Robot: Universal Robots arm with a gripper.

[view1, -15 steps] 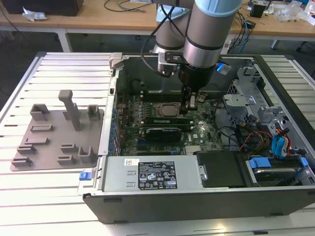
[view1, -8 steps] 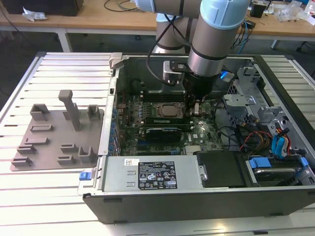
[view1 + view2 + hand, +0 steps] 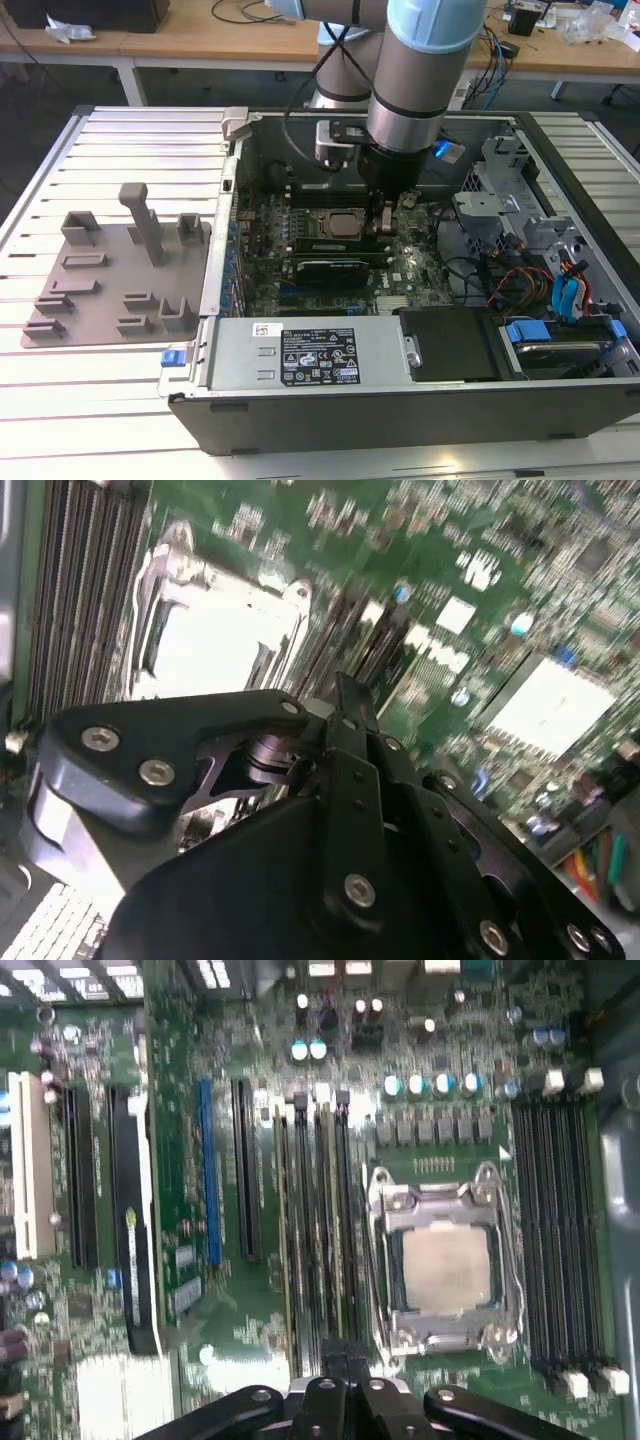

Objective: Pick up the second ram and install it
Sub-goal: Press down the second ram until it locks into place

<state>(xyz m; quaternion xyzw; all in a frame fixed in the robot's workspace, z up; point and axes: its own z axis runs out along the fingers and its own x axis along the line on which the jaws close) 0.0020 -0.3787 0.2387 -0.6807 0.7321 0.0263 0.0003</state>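
— Tool point(image 3: 385, 215) position first: where do we see it?

— In the exterior view we see it reaching down from the arm point(image 3: 420, 60) into the open computer case point(image 3: 560, 420), just on the exterior view's right of the CPU socket point(image 3: 335, 222). It is low over the motherboard point(image 3: 400, 275), at the bank of memory slots beside the socket.

— And how does the tool stand?

— In the first wrist view its two black tips are drawn close together, with hardly a gap, right above the slot bank point(image 3: 305, 1260). We read it as closed. It pinches nothing.

— Then where is the second ram point(image 3: 332, 1230)?

— We make out a thin, dull green-grey strip running along that slot bank, just beside the socket and in line with the tool's tips. We take that for it. We cannot tell if it sits fully down in its slot.

— Anything else in the case?

— A second group of long black slots point(image 3: 560, 1240) lies on the far side of the socket. The grey power supply point(image 3: 310, 355) runs along the case's near wall.

— And outside the case?

— The grey tray point(image 3: 120, 280) with upright pegs rests on the slatted tabletop point(image 3: 120, 150), on the exterior view's left, well apart from the tool.
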